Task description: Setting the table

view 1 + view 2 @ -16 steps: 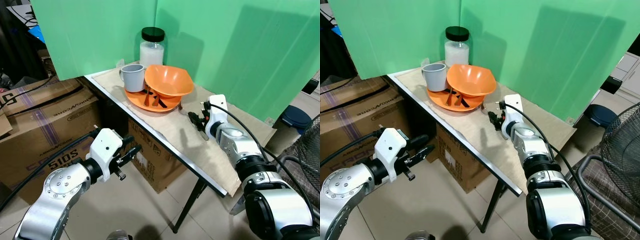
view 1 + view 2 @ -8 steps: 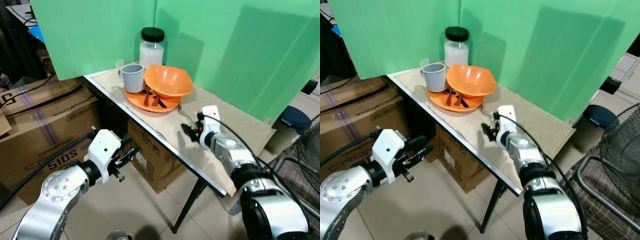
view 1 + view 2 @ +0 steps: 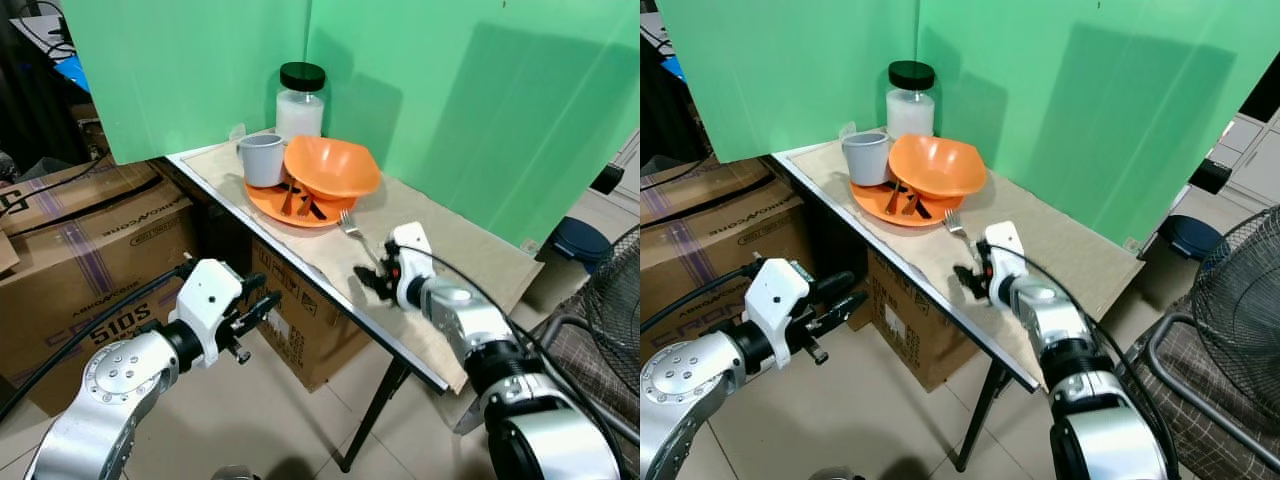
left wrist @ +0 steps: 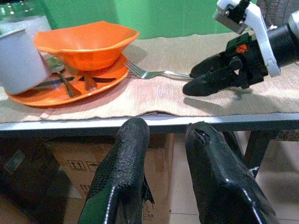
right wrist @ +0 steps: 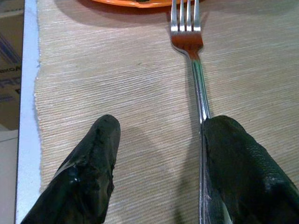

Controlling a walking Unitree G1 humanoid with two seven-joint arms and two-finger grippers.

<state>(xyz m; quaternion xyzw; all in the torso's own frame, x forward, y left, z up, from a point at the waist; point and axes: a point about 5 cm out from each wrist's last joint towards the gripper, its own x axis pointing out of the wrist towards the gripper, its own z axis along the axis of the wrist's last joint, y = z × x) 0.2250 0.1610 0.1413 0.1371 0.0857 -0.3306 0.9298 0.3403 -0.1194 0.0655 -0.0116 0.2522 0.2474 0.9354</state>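
— Green backdrop behind a mat-covered table [image 3: 330, 262]; plate [image 3: 268, 202], bowl [image 3: 332, 168] and cup [image 3: 263, 159] stacked at the far end. Where's the fork?

— Fork [image 3: 352, 231] lies on the mat, tines toward the plate. Right gripper [image 3: 378, 280] sits at its handle end; left gripper [image 3: 252, 315] hangs off the table's edge.

— Right wrist view?

— Fingers [image 5: 93, 172] spread, nothing clamped; handle runs lengthwise beside one finger.

— Left wrist view?

— Left gripper's fingers [image 4: 122, 177] parted, empty, beside the table. Right's nearer.
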